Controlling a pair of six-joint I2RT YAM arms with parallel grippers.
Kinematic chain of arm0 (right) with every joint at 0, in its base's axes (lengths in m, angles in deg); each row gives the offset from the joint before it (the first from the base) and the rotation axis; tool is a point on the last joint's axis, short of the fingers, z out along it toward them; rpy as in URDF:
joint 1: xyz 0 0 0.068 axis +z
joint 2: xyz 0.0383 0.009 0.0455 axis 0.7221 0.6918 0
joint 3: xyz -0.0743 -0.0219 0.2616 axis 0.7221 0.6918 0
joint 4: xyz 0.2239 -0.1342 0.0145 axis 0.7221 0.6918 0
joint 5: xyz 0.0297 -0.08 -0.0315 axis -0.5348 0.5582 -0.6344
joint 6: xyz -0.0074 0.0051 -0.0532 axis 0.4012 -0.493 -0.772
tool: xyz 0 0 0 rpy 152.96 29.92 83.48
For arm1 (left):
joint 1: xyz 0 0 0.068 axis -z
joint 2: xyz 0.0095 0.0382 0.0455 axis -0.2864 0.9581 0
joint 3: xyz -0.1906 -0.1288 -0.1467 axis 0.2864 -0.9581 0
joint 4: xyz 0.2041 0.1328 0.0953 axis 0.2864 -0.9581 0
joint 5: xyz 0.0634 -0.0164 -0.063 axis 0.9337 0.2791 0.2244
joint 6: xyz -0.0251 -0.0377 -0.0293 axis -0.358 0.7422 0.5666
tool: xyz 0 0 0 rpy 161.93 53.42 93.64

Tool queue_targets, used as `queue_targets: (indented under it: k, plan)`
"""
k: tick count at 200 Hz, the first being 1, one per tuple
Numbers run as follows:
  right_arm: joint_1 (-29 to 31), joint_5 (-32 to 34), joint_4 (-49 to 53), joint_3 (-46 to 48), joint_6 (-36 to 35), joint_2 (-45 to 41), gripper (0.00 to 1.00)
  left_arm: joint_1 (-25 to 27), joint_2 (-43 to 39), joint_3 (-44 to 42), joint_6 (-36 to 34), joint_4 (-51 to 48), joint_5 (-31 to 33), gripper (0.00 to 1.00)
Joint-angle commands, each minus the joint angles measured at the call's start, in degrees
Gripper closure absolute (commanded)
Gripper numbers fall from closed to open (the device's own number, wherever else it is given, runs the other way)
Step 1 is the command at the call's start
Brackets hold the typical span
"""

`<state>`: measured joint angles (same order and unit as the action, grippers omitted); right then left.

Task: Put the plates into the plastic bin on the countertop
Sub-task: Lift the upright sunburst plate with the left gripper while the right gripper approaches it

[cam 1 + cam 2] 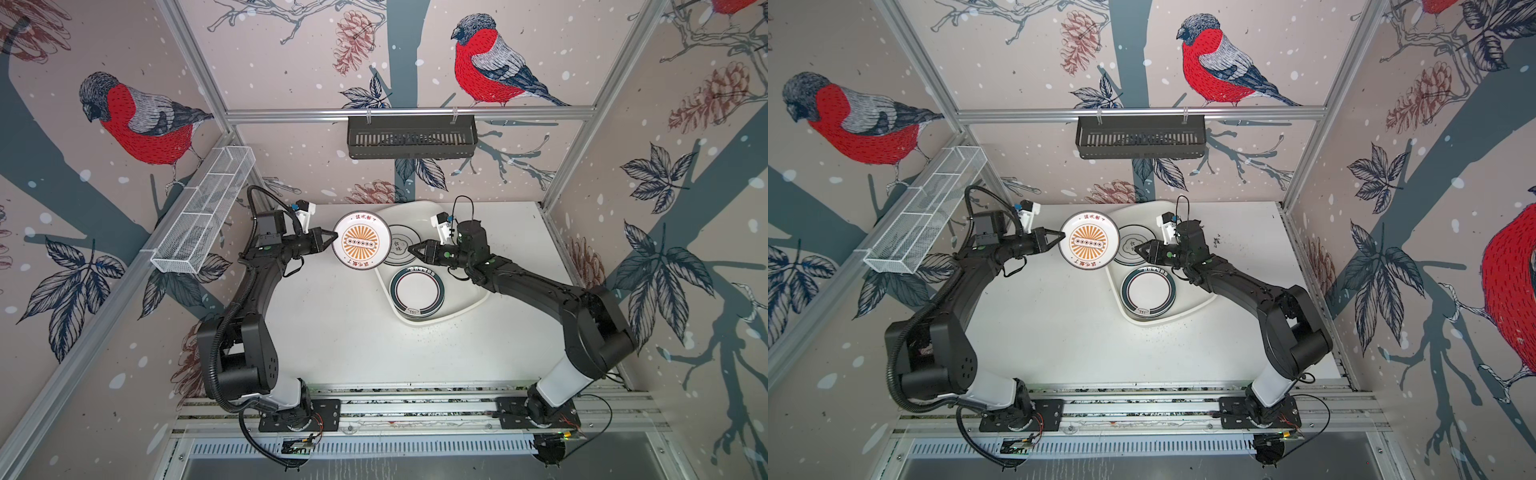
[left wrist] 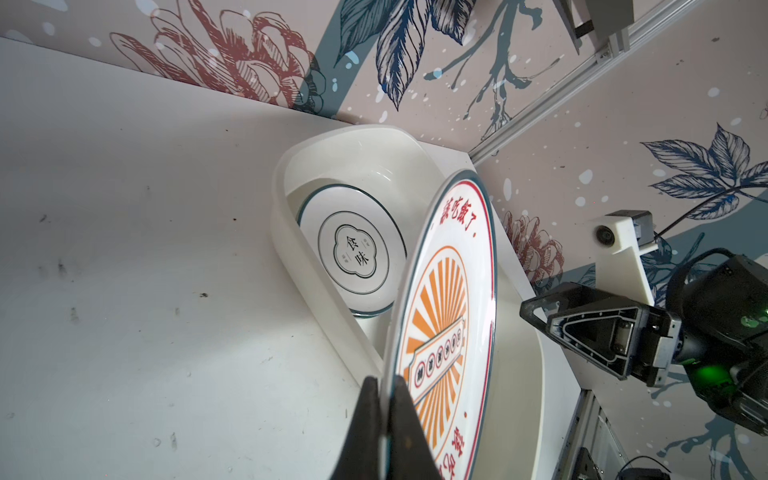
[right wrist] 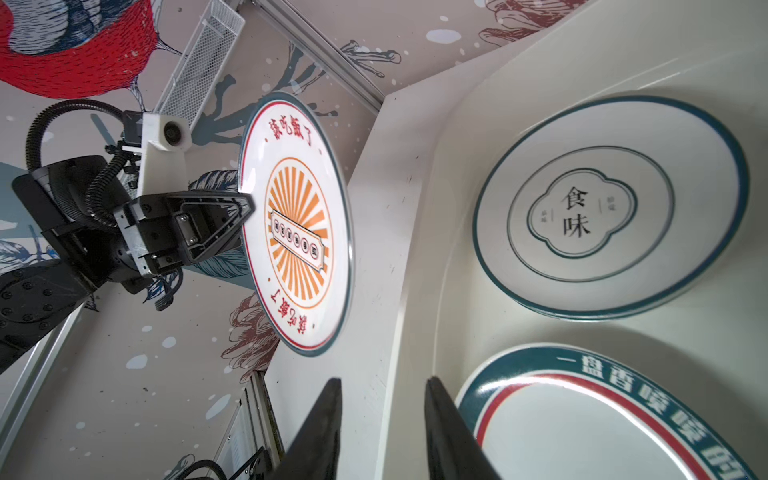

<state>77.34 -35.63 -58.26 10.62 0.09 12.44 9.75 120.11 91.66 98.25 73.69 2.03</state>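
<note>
Characters 食味 mark emblem plate (image 3: 611,208) inside plastic bin (image 3: 465,124).

I see patterned wallpaper (image 1: 291,75) on all three walls in both top views, pale beige with white flecks; a red-breasted bullfinch (image 1: 137,120) sits at the left of the frame; a second bullfinch (image 1: 486,70) perches right of centre near the top; a grey-blue trunk (image 1: 405,54) rises at top centre, a brown pine cone (image 1: 353,41) just beside it; an aluminium rail (image 1: 291,114) crosses the back wall, carrying a black slotted basket (image 1: 411,139); a white wire-mesh basket (image 1: 208,208) slants along the left wall; the light looks soft and even.
</note>
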Motion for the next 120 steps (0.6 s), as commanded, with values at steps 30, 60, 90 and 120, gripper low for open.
queue_targets:
  k: [30, 60, 90, 120]
  plan:
    - [1.5, -1.0, -7.7, 0.0, 2.2, 1.7, 0.65, 2.8, 0.4, 0.8, -3.2, 1.9, -4.0, 1.0]
    - [1.7, -1.6, -9.2, 0.1, 3.2, 2.9, 0.65, 3.7, 0.3, 0.7, -3.5, 1.7, -4.7, 1.0]
    - [1.7, -1.8, -9.9, -0.1, 3.3, 3.2, 0.68, 4.6, 0.6, 0.5, -4.1, 1.1, -4.9, 1.0]
    - [1.8, -2.4, -10.5, -0.1, 3.6, 3.6, 0.73, 5.5, 1.6, 1.1, -4.1, 0.7, -6.4, 1.0]
